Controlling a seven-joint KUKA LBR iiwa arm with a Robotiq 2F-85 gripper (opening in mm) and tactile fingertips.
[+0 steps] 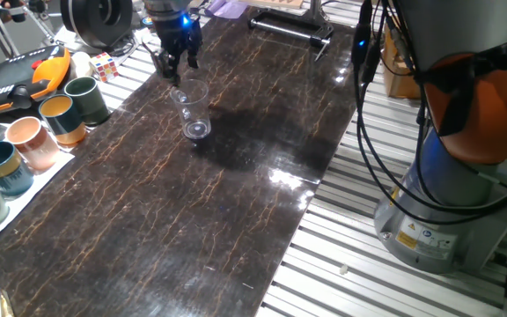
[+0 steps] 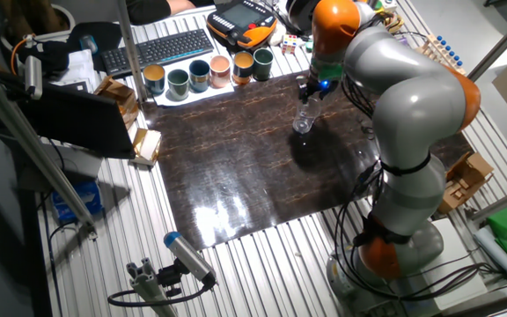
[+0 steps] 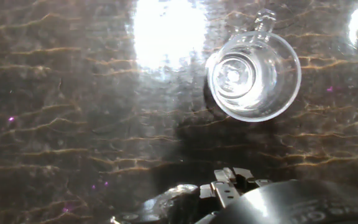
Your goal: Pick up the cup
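The cup (image 1: pixel 193 109) is a small clear mug with a handle and a thick shiny base. It stands upright on the dark marbled table (image 1: pixel 236 202), near the far left part. My gripper (image 1: pixel 177 70) hangs just above and behind the cup's rim, fingers spread and empty, not touching it. In the other fixed view the gripper (image 2: pixel 310 93) is right above the cup (image 2: pixel 303 120). In the hand view I look down into the cup (image 3: pixel 253 74) at the upper right. Only part of the hand (image 3: pixel 232 183) shows at the bottom edge.
A white tray (image 1: pixel 25 198) at the left table edge holds green (image 1: pixel 86 97), orange (image 1: pixel 62 119), pink (image 1: pixel 32 141) and teal (image 1: pixel 3 167) mugs. An orange teach pendant (image 1: pixel 33 75) and a colour cube (image 1: pixel 104 66) lie behind them. The arm's base (image 1: pixel 447 220) stands to the right.
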